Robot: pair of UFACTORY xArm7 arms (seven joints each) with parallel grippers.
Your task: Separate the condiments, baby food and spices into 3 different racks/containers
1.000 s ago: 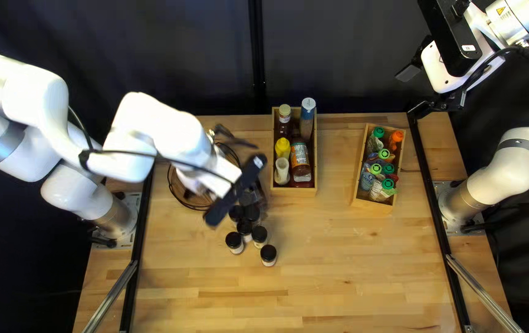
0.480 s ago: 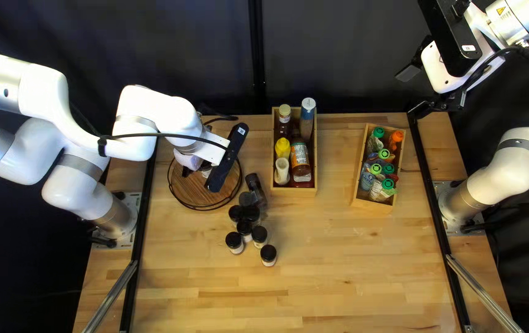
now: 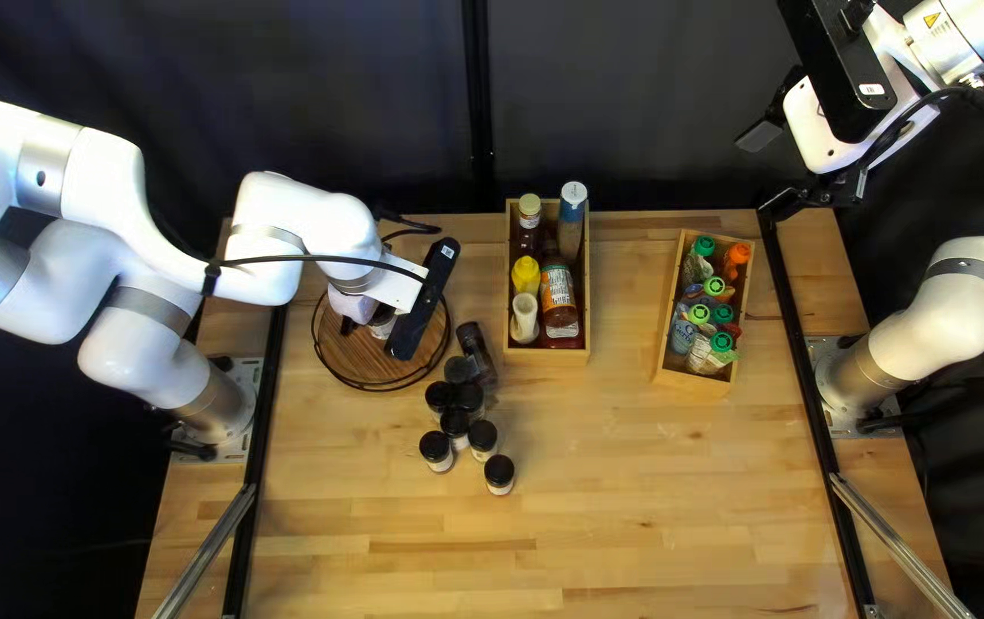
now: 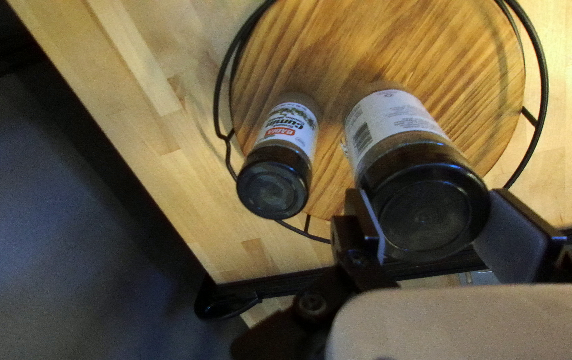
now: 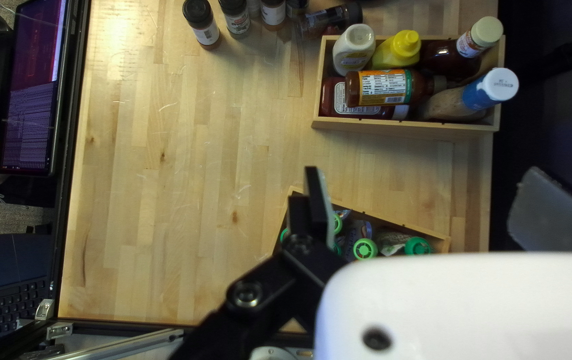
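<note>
Left gripper, jaws closed to cap width, holds a spice jar over the round rack near the tabletop's far-left corner, presumably cap-first to clear the smaller jar; right gripper, jaws wide apart, is empty.

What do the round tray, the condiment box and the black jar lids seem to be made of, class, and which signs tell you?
Round tray: wood, perhaps varnished, with streaky grain; its thin black rim looks like coated metal wire.
Condiment box: probably bare wood, its walls pale tan.
Black jar lids: smooth, likely plastic, with a soft shine.
</note>
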